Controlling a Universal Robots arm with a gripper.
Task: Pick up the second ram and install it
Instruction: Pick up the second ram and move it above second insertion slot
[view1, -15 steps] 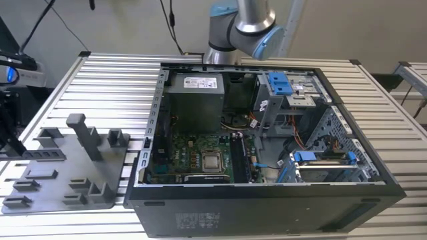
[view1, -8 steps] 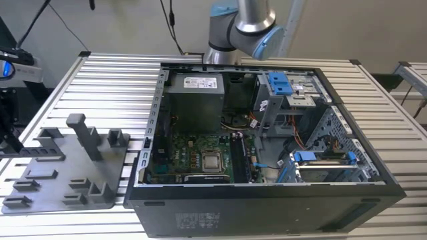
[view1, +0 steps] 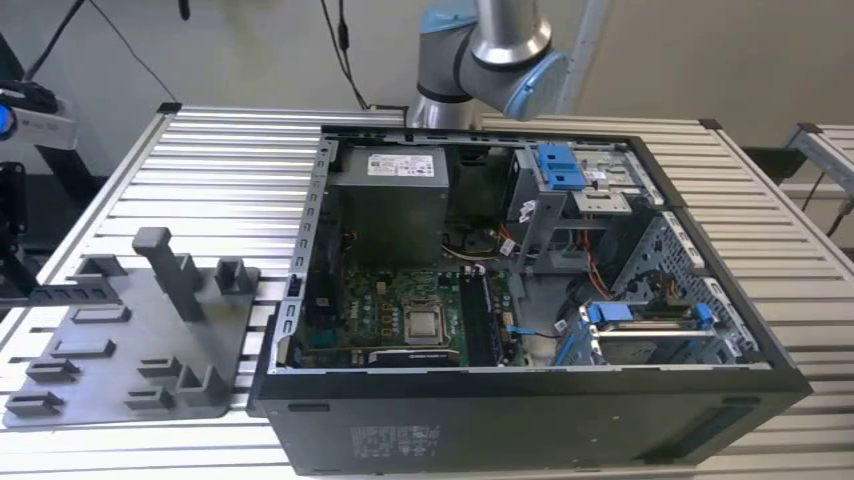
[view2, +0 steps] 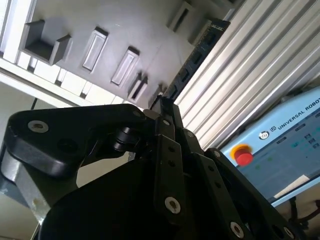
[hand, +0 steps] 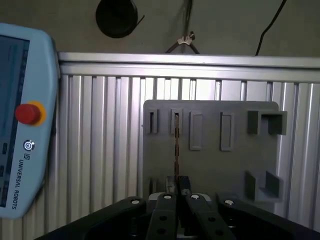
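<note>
Pick-up stage, apparently: claw (hand: 177, 184) clamped shut on second ram (hand: 176, 145), edge-on over grey holder tray (hand: 215, 165); installation in open computer case (view1: 534, 400) not yet done, square alignment likely needed.

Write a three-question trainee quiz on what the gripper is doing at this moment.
1. True or false: the gripper is shut on the second ram.
2. In the first wrist view, the ram shows against: A) the grey fixture plate; B) the computer case; C) the floor.
3. Fill in: the round button on the teach pendant is ____.
Key: 1 true; 2 A; 3 red.
</note>
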